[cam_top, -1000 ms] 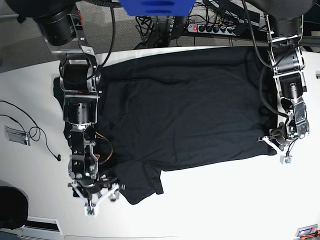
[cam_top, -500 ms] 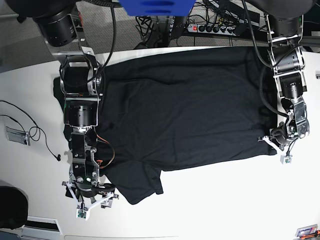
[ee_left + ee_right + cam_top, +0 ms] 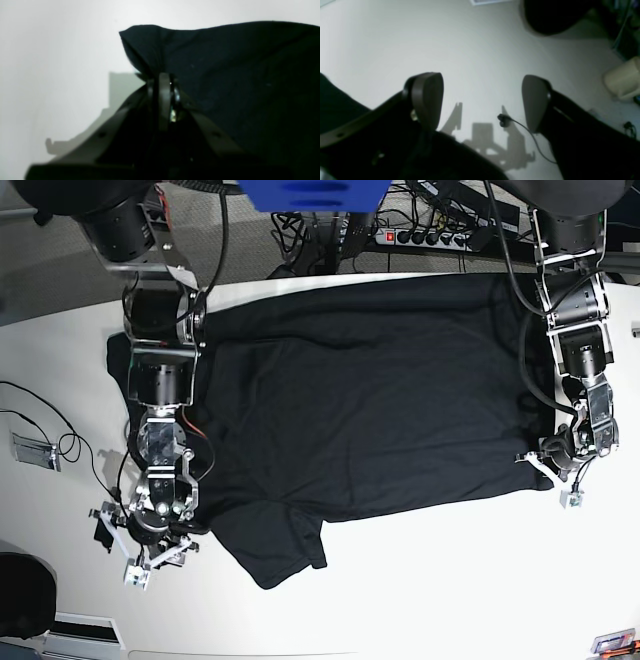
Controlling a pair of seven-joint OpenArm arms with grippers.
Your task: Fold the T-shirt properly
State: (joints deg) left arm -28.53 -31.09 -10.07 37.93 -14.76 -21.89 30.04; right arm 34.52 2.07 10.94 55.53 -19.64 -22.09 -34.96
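T-shirt (image 3: 370,400), one, black, spread flat across white bench (image 3: 450,590). Left gripper (image 3: 162,82) jaws clamped on its hem corner; right gripper (image 3: 482,100) jaws wide, empty, beside its sleeve. One power strip (image 3: 425,237) behind.

T-shirt (image 3: 370,395): plain black, matte, no print. Lies spread flat across the white table, covering most of the middle of it in the base view. Far edge runs along the table's back rim. Near edge fairly straight, with one sleeve sticking out toward the front at lower left of that view, its tip squared off and slightly rumpled. Light wrinkles over the body; a faint fold line runs down near the left side. Right-hand corner is bunched and pulled to a peak, raised slightly off the table; left wrist view shows that cloth (image 3: 225,75) gathered into a pinch.
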